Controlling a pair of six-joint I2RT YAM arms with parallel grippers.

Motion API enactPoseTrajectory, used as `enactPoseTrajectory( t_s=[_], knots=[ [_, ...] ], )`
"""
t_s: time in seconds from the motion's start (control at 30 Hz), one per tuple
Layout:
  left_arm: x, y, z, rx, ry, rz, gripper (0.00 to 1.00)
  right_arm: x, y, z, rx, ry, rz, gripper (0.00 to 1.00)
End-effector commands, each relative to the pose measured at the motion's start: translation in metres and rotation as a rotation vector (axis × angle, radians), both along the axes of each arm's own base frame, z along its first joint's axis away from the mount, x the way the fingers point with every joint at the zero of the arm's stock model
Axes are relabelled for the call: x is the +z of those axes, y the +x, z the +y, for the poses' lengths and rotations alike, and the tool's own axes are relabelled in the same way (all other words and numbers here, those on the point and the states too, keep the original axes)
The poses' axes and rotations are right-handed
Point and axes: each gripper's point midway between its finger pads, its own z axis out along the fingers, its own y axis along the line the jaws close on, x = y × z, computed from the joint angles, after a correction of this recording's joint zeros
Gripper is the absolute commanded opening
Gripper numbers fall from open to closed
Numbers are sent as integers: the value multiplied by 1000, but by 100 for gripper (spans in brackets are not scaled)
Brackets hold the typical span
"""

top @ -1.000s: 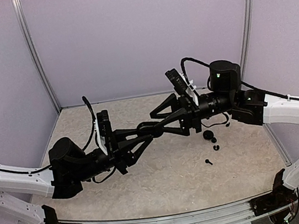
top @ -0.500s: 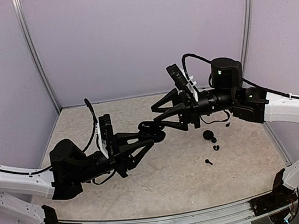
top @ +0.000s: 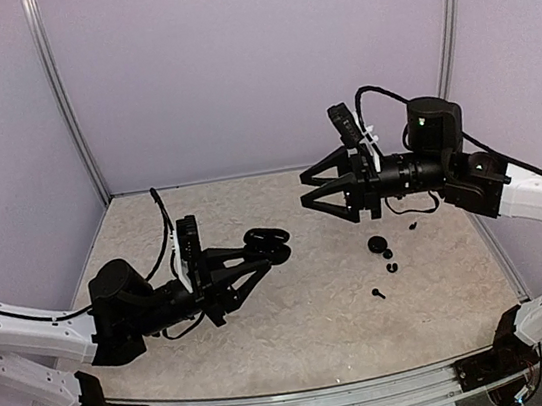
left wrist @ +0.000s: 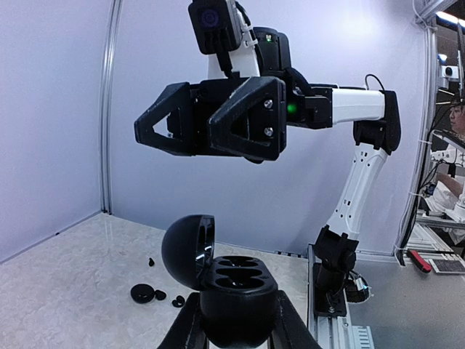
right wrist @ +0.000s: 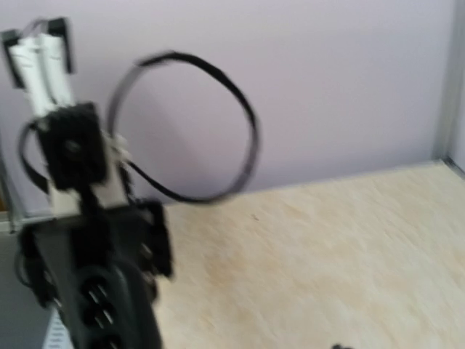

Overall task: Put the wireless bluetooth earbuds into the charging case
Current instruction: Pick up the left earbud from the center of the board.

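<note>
Clamping the open charging case (left wrist: 237, 285), left gripper (left wrist: 238, 323) hovers.

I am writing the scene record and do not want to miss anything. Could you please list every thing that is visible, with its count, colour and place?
charging case: 1, glossy black, lid open, both hollows empty, held above the table.
round flat piece: 1, black, on the table, right of centre.
tiny pieces: 4, black, on the table near the round piece; the earbuds are probably among them, but they are too small to be sure.
table: 1, beige, speckled.
walls: lilac, around the table.
left gripper: 1, black, shut on the charging case.
right gripper: 1, black, open, empty, in the air right of the case.
</note>
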Motion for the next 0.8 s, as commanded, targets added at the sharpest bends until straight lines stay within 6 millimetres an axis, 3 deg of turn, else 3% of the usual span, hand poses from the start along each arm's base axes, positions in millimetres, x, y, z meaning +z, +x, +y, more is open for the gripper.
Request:
enactPoseTrajectory(
  t_s=[0.0,0.17,0.33,0.53,0.77],
  knots=[
    [6,7,14,39,-46,8,9,-50,27,-25,-154,-145,112,58],
    [-1,12,18,57,-42,21,9,-98,52,-59,-291,-290,220,57],
    [-6,16,21,70,-39,27,9,-157,79,-102,-480,-429,395,54],
    [-10,18,20,69,-38,26,9,-219,100,-151,-673,-486,594,50],
    [-12,18,22,70,-48,7,9,-259,108,-177,-828,-438,712,44]
  ],
)
